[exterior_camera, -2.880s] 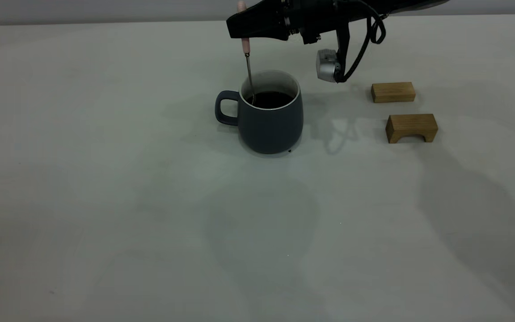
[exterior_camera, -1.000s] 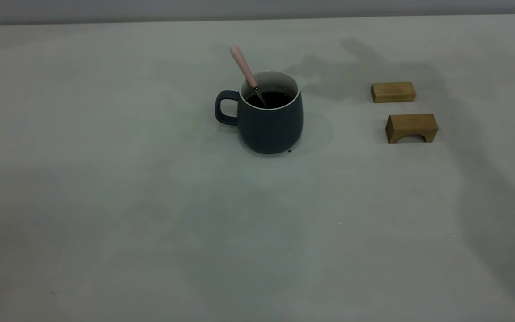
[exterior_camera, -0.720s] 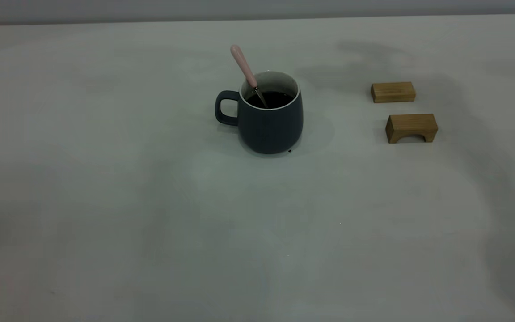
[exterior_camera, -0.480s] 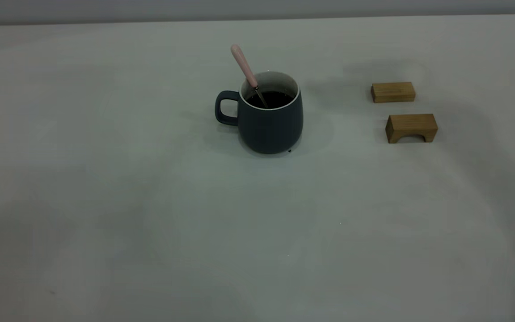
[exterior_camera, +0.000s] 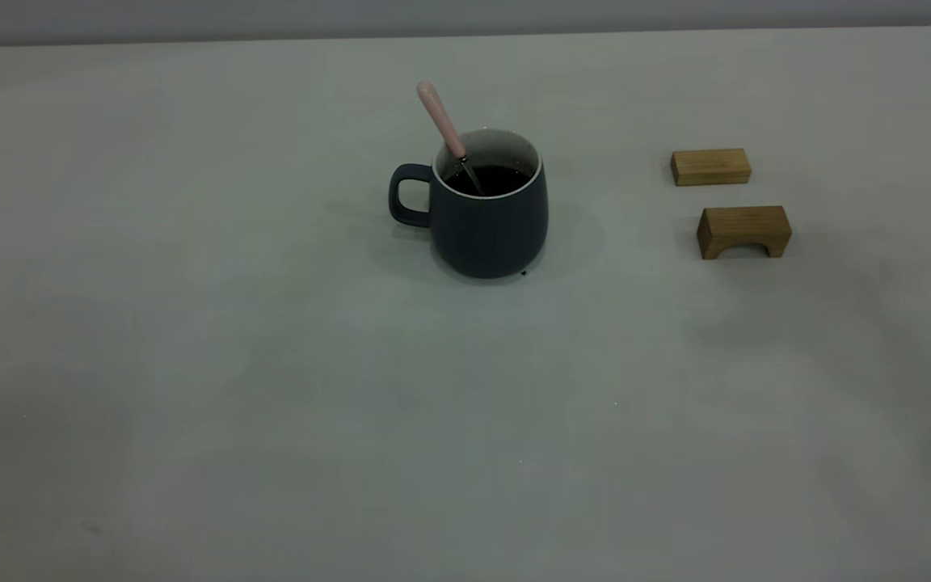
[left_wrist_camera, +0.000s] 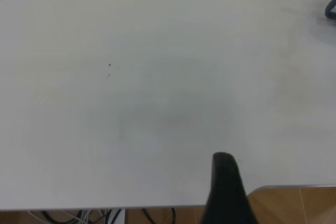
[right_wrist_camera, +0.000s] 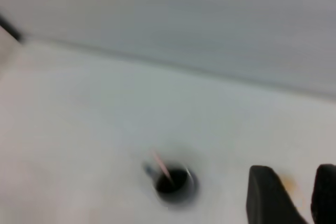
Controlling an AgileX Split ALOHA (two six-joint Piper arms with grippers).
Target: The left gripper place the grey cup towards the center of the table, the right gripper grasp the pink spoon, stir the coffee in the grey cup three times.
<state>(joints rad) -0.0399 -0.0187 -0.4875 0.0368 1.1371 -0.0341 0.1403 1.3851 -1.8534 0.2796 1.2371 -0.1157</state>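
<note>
Slate-grey and rounded, the grey cup (exterior_camera: pixel 490 217) stands upright on the plain pale table (exterior_camera: pixel 271 364), its loop handle turned toward the left arm's side. Dark, nearly black coffee (exterior_camera: pixel 488 179) fills it below the thin white rim. The pink spoon (exterior_camera: pixel 443 123), slim with a pale pink handle and grey metal stem, stands in the coffee and leans on the rim at the handle side, with nothing gripping it.

From the right wrist camera, the right gripper (right_wrist_camera: pixel 298 192) hangs high, well apart from the cup (right_wrist_camera: pixel 173 184), which lies far below and ahead of it with the spoon (right_wrist_camera: pixel 160 165) sticking out. Its two dark fingers (right_wrist_camera: pixel 268 195) stand a narrow gap apart and hold nothing.

The left gripper shows only one dark finger (left_wrist_camera: pixel 226 190) over the table's near edge (left_wrist_camera: pixel 157 129), but it is wide open; the cup is far off from it.

Two tan wooden blocks, one flat (exterior_camera: pixel 710 166) and one arched (exterior_camera: pixel 743 231), rest on the right arm's side of the cup.
</note>
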